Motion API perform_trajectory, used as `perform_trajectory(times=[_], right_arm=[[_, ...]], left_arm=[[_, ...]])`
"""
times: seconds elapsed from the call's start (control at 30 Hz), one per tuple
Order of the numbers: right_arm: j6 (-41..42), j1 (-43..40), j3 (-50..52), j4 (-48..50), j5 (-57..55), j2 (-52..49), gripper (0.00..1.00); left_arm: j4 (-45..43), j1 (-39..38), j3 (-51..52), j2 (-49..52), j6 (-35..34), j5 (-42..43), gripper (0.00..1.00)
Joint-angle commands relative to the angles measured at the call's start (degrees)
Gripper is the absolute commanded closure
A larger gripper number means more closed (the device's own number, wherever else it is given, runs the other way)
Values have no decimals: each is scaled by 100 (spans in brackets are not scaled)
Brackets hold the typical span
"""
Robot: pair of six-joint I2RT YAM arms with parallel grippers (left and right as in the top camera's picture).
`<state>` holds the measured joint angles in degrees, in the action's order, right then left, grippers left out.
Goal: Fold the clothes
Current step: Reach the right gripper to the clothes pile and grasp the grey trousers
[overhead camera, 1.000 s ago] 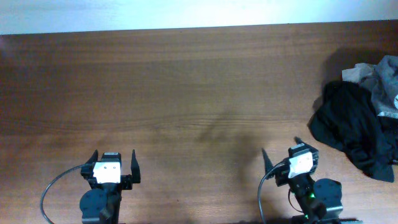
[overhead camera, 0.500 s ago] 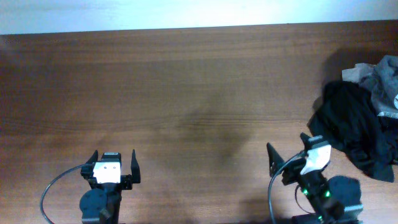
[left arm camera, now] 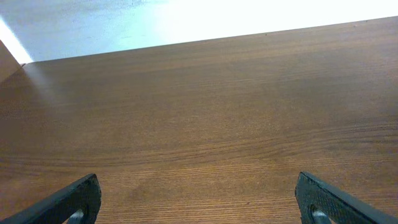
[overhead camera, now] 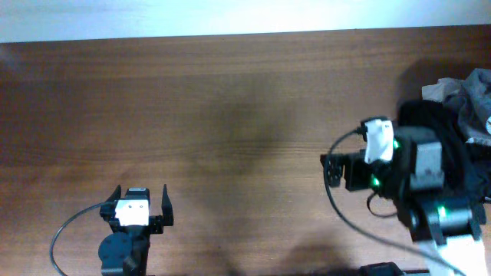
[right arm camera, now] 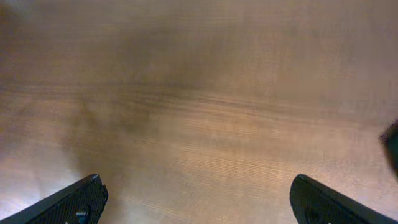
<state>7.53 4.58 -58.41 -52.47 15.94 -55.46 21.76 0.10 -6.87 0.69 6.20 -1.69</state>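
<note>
Stretching beneath me, the brown worktop (overhead camera: 192, 100) carries a heap at its right edge: black garments (overhead camera: 422, 116), with the grey shorts (overhead camera: 472, 96) crumpled against their far side. My left fingers (left arm camera: 74, 199) gape wide, holding nothing. My right fingers (right arm camera: 78, 202) gape equally wide and empty over bare wood beside the heap.

A brown wooden table (overhead camera: 230, 100) is stretching across every view, its grain running side to side. A crumpled black garment (overhead camera: 430, 116) is lying in a heap near the table's right edge, partly hidden. A pale wall (overhead camera: 192, 17) is glaring bright along the far edge.
</note>
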Motion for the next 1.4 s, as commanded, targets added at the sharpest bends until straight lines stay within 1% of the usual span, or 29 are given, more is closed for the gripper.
perform_trajectory(times=[0.0,0.13,0.2,0.33,0.37,0.47,0.57,0.63,0.77,0.93,1.0,1.1,1.17,1.27,1.3,1.33,1.37], right_arm=[[925,-221,-1051,-459,-629,-632,1],[1436,-664,-2339,-1300,-1615,-1353,1],[1615,-1049,-3073,-1665,-2055,-1725,1],[1746,-1987,-4035,-1928,-2332,-2264,0],[1751,-2234,-4166,-1930,-2330,-2371,3],[2013,-3077,-4328,-1884,-2328,-2693,5],[2044,-3727,-4328,-1786,-2330,-3034,6],[2044,-4297,-4328,-1648,-2194,-3530,9],[2039,-4601,-4328,-1283,-1714,-4098,10],[2037,-4660,-4328,-643,-1453,-4638,10],[2024,-4649,-4328,-391,-1165,-4800,12],[1971,-4649,-4328,-39,-579,-4962,24],[1974,-4649,-4328,101,-433,-4990,34],[1950,-4649,-4328,223,-431,-4990,57],[1947,-4649,-4328,208,-409,-4990,67],[1926,-4651,-4330,166,-313,-4975,80],[1906,-4651,-4330,133,-175,-4953,91]], left_arm=[[-11,-26,33,-35,-72,46,1],[-11,-26,33,-35,-72,46,1],[-11,-26,33,-35,-72,46,1],[-11,-26,33,-35,-72,46,1],[-11,-26,33,-35,-74,46,1],[-11,-26,33,-35,-72,46,1],[-11,-26,33,-35,-72,46,1],[-11,-26,33,-35,-72,46,1],[-11,-26,33,-35,-74,46,1],[-11,-26,33,-35,-72,46,1],[-11,-26,33,-35,-72,46,1],[-11,-26,33,-35,-72,46,0],[-11,-26,33,-35,-72,46,1],[-11,-26,33,-35,-74,46,1],[-11,-26,33,-35,-74,46,1],[-11,-26,33,-35,-72,46,1],[-11,-26,33,-35,-72,46,1]])
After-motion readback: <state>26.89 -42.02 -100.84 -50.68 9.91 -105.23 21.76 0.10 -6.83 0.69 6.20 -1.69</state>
